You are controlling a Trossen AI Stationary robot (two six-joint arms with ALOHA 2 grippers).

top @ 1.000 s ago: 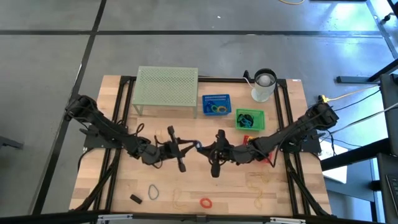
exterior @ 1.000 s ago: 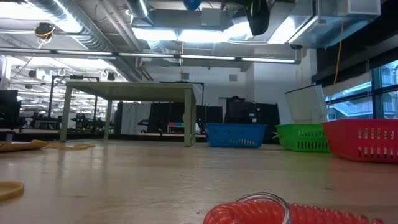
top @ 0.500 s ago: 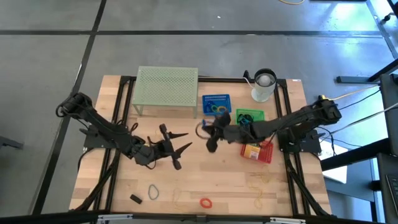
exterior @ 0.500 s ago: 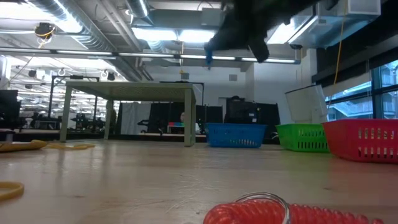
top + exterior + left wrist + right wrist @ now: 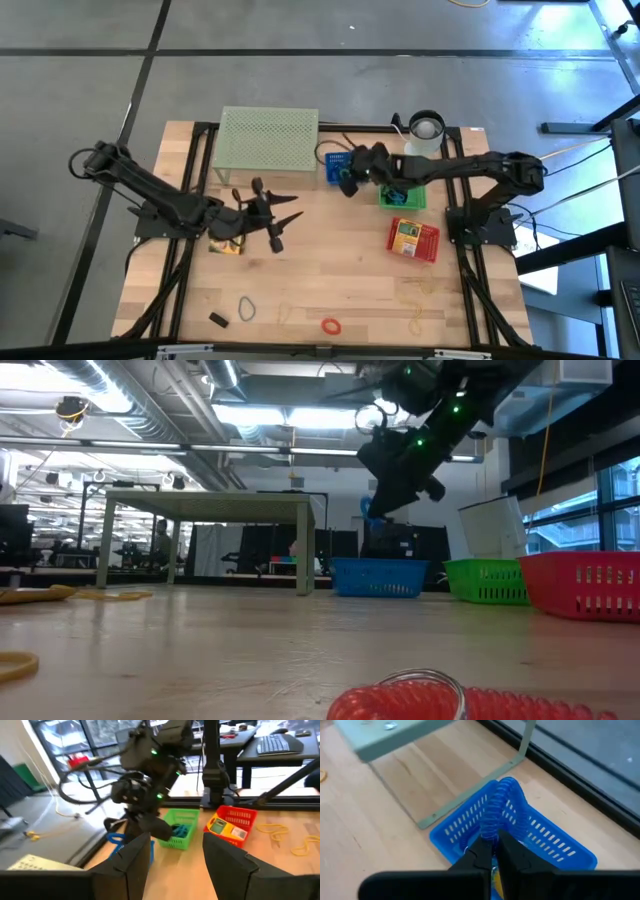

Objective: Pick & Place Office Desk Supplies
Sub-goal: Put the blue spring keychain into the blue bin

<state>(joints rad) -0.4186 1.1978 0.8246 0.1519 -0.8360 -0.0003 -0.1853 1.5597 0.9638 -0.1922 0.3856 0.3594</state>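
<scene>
- Now the right gripper (image 5: 346,180) hangs over the blue basket (image 5: 334,161), fingers pinched shut on a blue coil loop (image 5: 496,815).
- In the right wrist view the loop dangles over the basket's middle, not yet released.
- Step in hand, as I judge it: dropping the blue loop into the blue basket.
- The next move calls for opening the fingers so the loop falls clear of the rim.
- The left gripper (image 5: 283,213) waits well away from the blue basket, towards the table's middle; its fingers (image 5: 134,860) stand wide apart and hold nothing.
- Beside the blue basket sits a green basket (image 5: 416,198); a red basket (image 5: 414,240) lies a little further off.
- Loose supplies remain far from the blue basket at the table's front edge: a red loop (image 5: 330,325), a grey loop (image 5: 246,309), a black clip (image 5: 218,320), yellow bands (image 5: 417,290).
</scene>
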